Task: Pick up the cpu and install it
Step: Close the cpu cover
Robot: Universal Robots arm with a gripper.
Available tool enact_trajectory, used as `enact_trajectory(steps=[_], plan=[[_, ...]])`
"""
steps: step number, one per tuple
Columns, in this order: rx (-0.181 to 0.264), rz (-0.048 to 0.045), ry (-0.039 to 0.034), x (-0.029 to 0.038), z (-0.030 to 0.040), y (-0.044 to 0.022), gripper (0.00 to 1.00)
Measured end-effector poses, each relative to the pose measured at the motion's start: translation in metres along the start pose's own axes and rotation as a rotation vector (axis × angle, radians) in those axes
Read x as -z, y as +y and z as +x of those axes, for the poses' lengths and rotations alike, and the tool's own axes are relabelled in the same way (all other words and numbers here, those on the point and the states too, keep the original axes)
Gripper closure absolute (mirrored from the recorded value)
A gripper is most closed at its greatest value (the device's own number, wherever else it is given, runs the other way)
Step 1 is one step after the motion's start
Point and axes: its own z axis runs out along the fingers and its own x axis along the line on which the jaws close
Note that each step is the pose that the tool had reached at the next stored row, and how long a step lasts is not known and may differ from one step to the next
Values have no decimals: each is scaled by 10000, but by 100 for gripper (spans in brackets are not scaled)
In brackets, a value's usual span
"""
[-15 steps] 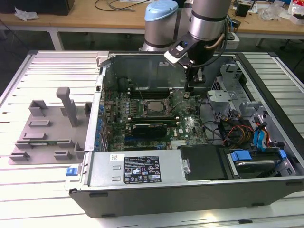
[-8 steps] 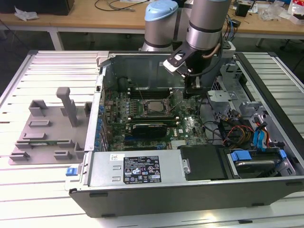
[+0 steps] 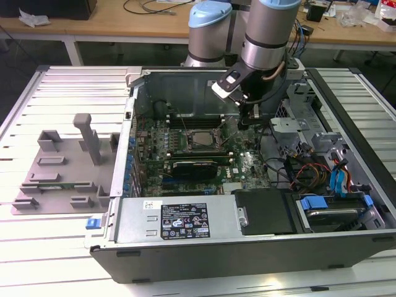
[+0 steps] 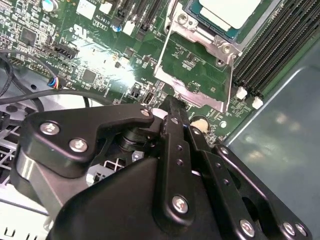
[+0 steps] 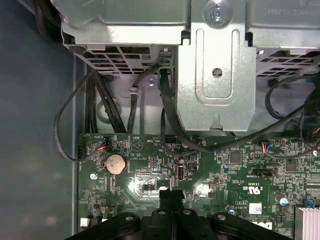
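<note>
The cpu (image 3: 199, 140) is a small silvery square lying flat inside the dark socket frame (image 3: 199, 150) on the motherboard, in the open computer case. In the second wrist view the cpu (image 4: 227, 11) shows its pale metal top, with the socket's metal bracket (image 4: 195, 65) beside it. My gripper (image 3: 246, 120) hangs inside the case, to the exterior view's right of the socket and apart from the cpu. Its black fingers are pressed together with nothing between them in both wrist views (image 4: 172, 103) (image 5: 171, 193), just above the green board.
A grey plastic fixture (image 3: 62, 167) lies on the slatted table at the exterior view's left. The case's front bar carries a printed label (image 3: 185, 219). Cables (image 3: 297, 170), drive cages (image 5: 215, 60) and blue-tabbed drives (image 3: 322, 207) crowd the case's right side.
</note>
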Motion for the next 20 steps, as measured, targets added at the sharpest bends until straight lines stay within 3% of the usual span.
enact_trajectory(steps=[9, 13, 14, 16, 19, 20], plan=[[1, 1, -2, 2, 15, -220, 89], [2, -2, -1, 3, 30, -347, 89], [0, -3, -2, 3, 36, -410, 89], [2, -5, -2, 3, 43, -467, 89], [2, -14, -1, 4, 60, -639, 89], [1, -15, -1, 4, 62, -661, 89]])
